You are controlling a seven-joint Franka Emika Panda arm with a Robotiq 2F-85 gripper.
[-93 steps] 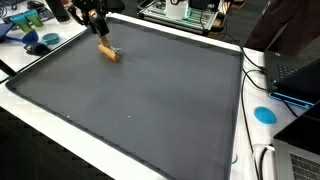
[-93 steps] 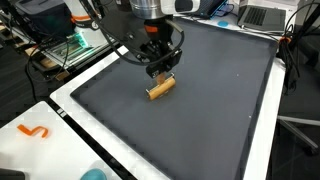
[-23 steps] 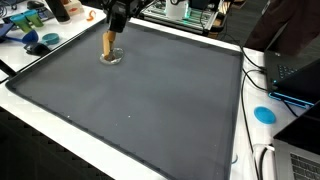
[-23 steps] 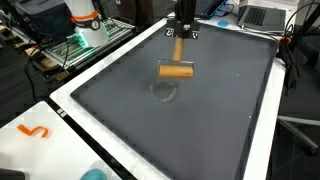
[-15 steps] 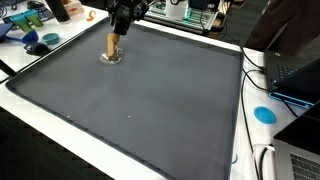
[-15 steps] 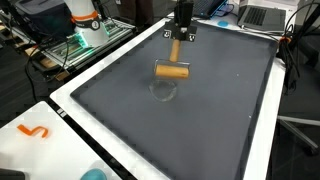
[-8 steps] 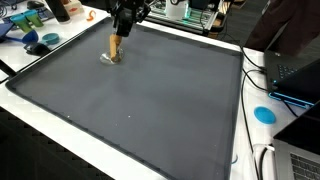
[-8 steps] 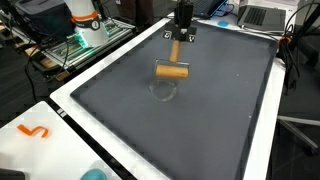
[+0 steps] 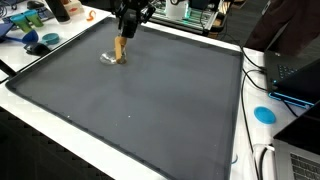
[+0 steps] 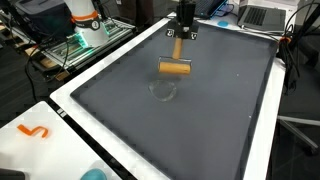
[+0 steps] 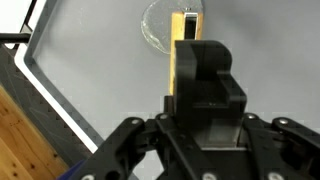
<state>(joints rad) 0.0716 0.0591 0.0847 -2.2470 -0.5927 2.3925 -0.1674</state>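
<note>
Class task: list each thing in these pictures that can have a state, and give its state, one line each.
wooden roller: gripped by its handle, hanging head down, apparently clear of the surface.
tool: shut on the roller's handle.
clear dough-like sheet: lying flat beneath the roller, untouched.
grey mat: spread flat.

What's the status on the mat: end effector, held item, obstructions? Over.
End effector shut on wooden roller, handle up. Roller hangs above grey mat. Clear round dough-like sheet beneath; nothing else near.
</note>
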